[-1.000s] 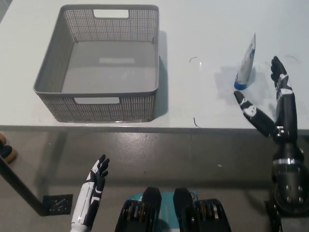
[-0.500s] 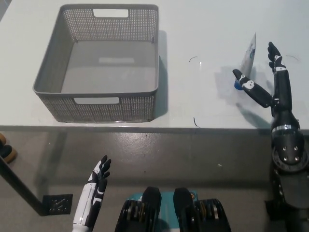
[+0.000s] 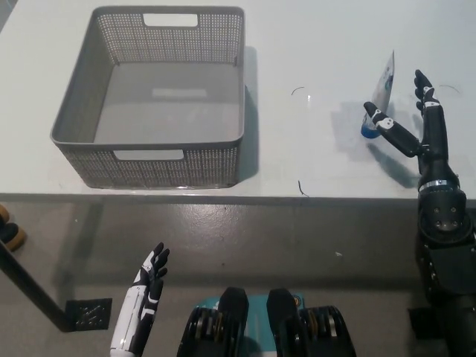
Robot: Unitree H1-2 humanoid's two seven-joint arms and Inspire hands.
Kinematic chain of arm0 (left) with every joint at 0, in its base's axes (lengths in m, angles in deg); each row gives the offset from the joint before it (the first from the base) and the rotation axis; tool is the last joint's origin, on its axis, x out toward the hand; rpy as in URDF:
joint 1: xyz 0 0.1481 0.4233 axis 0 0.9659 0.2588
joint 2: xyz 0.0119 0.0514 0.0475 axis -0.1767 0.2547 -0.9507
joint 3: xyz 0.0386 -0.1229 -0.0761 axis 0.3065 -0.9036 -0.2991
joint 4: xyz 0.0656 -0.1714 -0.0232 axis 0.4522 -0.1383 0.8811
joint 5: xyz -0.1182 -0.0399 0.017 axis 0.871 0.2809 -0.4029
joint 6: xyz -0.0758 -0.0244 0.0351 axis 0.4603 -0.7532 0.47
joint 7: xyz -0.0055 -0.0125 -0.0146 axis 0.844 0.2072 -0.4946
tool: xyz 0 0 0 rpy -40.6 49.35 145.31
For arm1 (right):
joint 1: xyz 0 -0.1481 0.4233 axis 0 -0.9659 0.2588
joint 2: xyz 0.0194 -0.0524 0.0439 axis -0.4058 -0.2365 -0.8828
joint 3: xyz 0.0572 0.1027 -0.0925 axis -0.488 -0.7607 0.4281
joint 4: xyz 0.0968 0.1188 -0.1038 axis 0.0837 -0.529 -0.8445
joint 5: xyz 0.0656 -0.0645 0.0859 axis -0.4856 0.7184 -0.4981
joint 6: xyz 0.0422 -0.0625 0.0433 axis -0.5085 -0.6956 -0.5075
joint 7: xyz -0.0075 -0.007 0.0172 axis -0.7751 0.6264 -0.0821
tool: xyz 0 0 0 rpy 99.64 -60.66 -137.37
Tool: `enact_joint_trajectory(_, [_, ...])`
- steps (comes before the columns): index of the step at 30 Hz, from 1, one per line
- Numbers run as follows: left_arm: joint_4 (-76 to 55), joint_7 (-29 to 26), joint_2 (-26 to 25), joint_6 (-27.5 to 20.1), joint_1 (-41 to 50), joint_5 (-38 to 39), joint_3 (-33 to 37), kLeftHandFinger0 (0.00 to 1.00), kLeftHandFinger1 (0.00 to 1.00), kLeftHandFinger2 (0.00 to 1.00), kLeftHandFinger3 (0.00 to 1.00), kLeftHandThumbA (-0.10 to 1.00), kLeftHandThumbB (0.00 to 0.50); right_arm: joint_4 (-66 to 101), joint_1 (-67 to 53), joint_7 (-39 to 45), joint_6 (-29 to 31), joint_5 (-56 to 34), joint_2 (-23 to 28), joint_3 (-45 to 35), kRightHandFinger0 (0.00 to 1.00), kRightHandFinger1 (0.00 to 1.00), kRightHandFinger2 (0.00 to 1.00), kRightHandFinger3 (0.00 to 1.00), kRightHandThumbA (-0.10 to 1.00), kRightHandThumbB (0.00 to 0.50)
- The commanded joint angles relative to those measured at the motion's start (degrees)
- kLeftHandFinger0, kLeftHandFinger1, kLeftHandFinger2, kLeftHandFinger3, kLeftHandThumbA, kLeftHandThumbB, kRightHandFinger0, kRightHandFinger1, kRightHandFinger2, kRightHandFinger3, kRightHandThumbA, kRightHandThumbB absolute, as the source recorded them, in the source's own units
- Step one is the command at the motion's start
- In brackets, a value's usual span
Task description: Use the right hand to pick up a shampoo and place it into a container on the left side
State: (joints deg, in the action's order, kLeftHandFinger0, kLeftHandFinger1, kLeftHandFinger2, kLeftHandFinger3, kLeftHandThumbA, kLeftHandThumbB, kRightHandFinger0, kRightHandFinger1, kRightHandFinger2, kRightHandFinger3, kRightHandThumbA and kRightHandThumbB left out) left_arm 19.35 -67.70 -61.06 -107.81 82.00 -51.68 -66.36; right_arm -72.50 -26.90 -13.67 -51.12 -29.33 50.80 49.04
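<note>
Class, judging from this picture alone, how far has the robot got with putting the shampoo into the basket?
Early stage. Done: the right hand has reached the shampoo tube, fingers spread around it. In hand: nothing is gripped; the tube stands on the table. Left: closing, lifting, carrying to the empty grey basket. The left hand rests low, open.

Single head view, looking steeply down from above, white table (image 3: 312,44) filling upper frame, floor below

1. Basket (image 3: 89,141) on table (image 3: 312,44), left side.
2. Shampoo tube (image 3: 380,97) upright on table, far right of basket.
3. Right hand (image 3: 418,134) just beside tube.
4. Left hand (image 3: 145,286) below table edge.
</note>
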Motion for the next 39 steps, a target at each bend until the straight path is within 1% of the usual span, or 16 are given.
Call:
enact_joint_trajectory(1, [-2.0,-0.5,-0.4,-2.2,-0.4,0.5,0.2,1.00,1.00,1.00,1.00,1.00,0.220,-2.3,4.9,-2.1,2.8,-1.6,1.7,-0.4,1.00,1.00,1.00,1.00,0.91,0.415])
enact_joint_trajectory(4, [-1.8,-0.4,-0.3,-2.2,-0.5,0.8,0.2,1.00,1.00,1.00,1.00,1.00,0.222,-4.7,6.0,-2.2,3.6,-2.3,1.9,-0.6,1.00,1.00,1.00,1.00,0.89,0.409])
enact_joint_trajectory(8, [-1.9,-0.3,-0.3,-2.2,-0.5,0.8,0.1,1.00,1.00,1.00,1.00,1.00,0.209,-8.0,7.6,-2.8,4.7,-2.1,2.1,-0.2,1.00,1.00,1.00,1.00,0.87,0.405])
enact_joint_trajectory(9, [-1.9,-0.2,-0.5,-2.2,-0.6,0.9,0.1,1.00,1.00,1.00,1.00,1.00,0.208,-9.8,8.6,-3.9,4.6,-1.7,2.2,0.0,1.00,1.00,1.00,1.00,0.89,0.427])
enact_joint_trajectory(10, [-1.8,-0.1,-0.6,-2.2,-0.8,0.9,0.2,1.00,1.00,1.00,1.00,1.00,0.207,-10.9,9.2,-4.4,4.8,-1.5,2.3,0.2,1.00,1.00,1.00,1.00,0.90,0.428])
enact_joint_trajectory(13, [-1.8,-0.2,-0.7,-2.2,-1.0,0.5,0.3,1.00,1.00,1.00,1.00,1.00,0.217,-14.4,11.1,-3.4,6.4,-3.3,2.4,-0.4,1.00,1.00,1.00,1.00,0.84,0.403])
enact_joint_trajectory(14, [-1.8,-0.1,-0.8,-2.2,-1.1,0.5,0.3,1.00,1.00,1.00,1.00,1.00,0.218,-15.3,11.5,-3.3,6.8,-3.6,2.4,-0.5,1.00,1.00,1.00,1.00,0.83,0.407])
enact_joint_trajectory(18, [-1.7,0.3,-0.9,-2.2,-1.5,0.6,0.3,1.00,1.00,1.00,1.00,1.00,0.226,-18.9,13.4,-3.3,8.3,-4.2,2.5,-0.2,1.00,1.00,1.00,1.00,0.82,0.400])
enact_joint_trajectory(20, [-1.6,0.2,-1.1,-2.2,-1.8,0.5,0.5,1.00,1.00,1.00,1.00,1.00,0.210,-20.9,14.6,-2.9,9.0,-4.6,2.5,-0.1,1.00,1.00,1.00,1.00,0.82,0.401])
enact_joint_trajectory(21, [-1.6,0.1,-1.1,-2.2,-1.9,0.4,0.5,1.00,1.00,1.00,1.00,1.00,0.215,-21.3,14.8,-2.9,9.2,-4.6,2.5,0.0,1.00,1.00,1.00,1.00,0.82,0.399])
enact_joint_trajectory(24, [-1.5,0.0,-1.4,-2.2,-2.4,0.2,0.6,1.00,1.00,1.00,1.00,1.00,0.209,-22.6,15.7,-2.9,10.2,-4.3,2.4,0.8,1.00,1.00,1.00,1.00,0.81,0.371])
enact_joint_trajectory(29, [-1.4,0.1,-1.3,-2.2,-2.6,0.5,0.7,1.00,1.00,1.00,1.00,1.00,0.212,-24.9,17.3,-3.3,10.2,-4.3,1.8,1.6,1.00,1.00,1.00,1.00,0.78,0.350])
enact_joint_trajectory(33, [-1.2,0.0,-1.3,-2.2,-3.0,0.5,0.7,1.00,1.00,1.00,1.00,1.00,0.235,-28.4,19.2,-1.8,10.3,-5.4,1.6,1.7,1.00,1.00,1.00,1.00,0.79,0.370])
enact_joint_trajectory(35, [-1.3,0.1,-1.4,-2.2,-2.9,0.5,0.7,1.00,1.00,1.00,1.00,1.00,0.228,-31.0,20.2,-0.3,9.8,-6.9,1.4,0.8,1.00,1.00,1.00,1.00,0.80,0.407])
enact_joint_trajectory(38, [-1.3,0.3,-1.4,-2.2,-3.1,0.6,0.8,1.00,1.00,1.00,1.00,1.00,0.220,-33.5,21.4,0.2,9.2,-7.6,1.5,0.5,1.00,1.00,1.00,1.00,0.79,0.415])
enact_joint_trajectory(39, [-1.3,0.3,-1.4,-2.2,-3.2,0.5,0.8,1.00,1.00,1.00,1.00,1.00,0.215,-34.6,21.8,0.8,8.4,-8.4,1.4,0.1,1.00,1.00,1.00,1.00,0.82,0.448])
